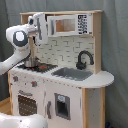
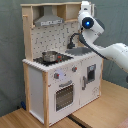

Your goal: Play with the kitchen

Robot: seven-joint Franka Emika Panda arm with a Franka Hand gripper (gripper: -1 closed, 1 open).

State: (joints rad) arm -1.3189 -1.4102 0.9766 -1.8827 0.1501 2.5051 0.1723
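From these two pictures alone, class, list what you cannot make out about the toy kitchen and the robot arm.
- Gripper: in the second exterior view the arm's head largely covers it, so its fingers are hard to see there.
- Pot: its contents are too small to tell in both exterior views.
- Sink: in the second exterior view the arm hides most of it.
- Microwave: in the second exterior view the arm blocks it.

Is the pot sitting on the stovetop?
Touching. In the second exterior view the pot rests directly on the black stovetop, with no gap under its base.
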